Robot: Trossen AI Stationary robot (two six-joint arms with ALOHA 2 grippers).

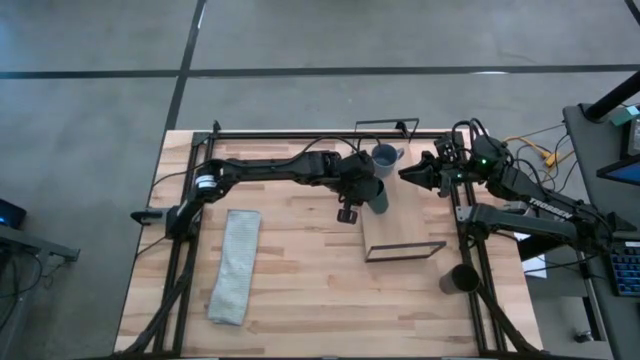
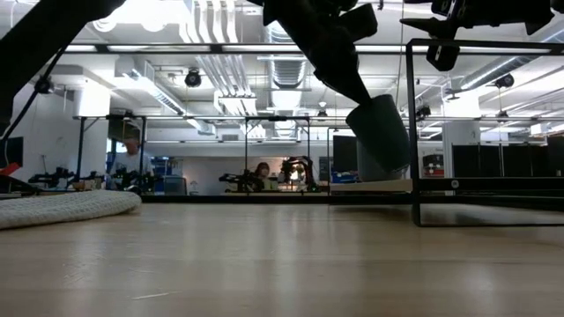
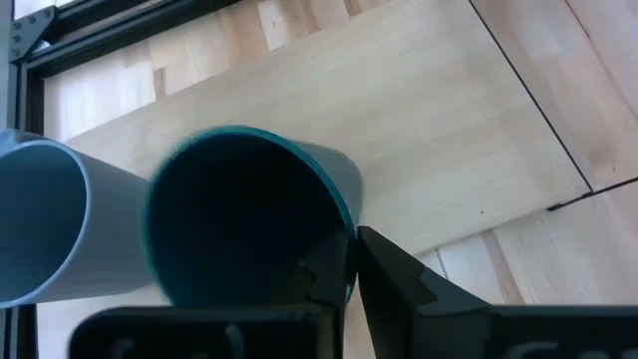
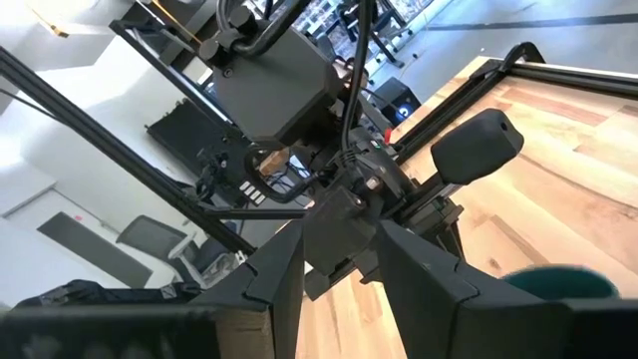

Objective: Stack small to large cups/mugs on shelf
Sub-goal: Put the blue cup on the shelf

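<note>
My left gripper (image 1: 368, 188) is shut on the dark green cup (image 1: 379, 197), held over the far part of the light-wood shelf (image 1: 410, 225). In the low view the cup (image 2: 381, 132) is tilted. The blue-grey mug (image 1: 385, 155) stands on the shelf's far end, just beyond the green cup; it also shows in the left wrist view (image 3: 40, 224). The dark brown-black cup (image 1: 460, 278) stands on the table near the right edge. My right gripper (image 1: 408, 173) is open and empty, above the shelf's right side, pointing toward the left arm's gripper (image 4: 339, 229). My left gripper pinches the green cup's wall at its rim (image 3: 344, 239), one finger inside the cup (image 3: 324, 274) and one outside (image 3: 394, 269). The cup is tilted, its mouth toward the wrist. Its base is low over the shelf board; whether it touches the board, I cannot tell.
A long grey folded cloth (image 1: 235, 265) lies on the table's left half. Thin black wire frames stand at the shelf's far end (image 1: 385, 124) and near end (image 1: 405, 252). Black rails run along the table's edges.
</note>
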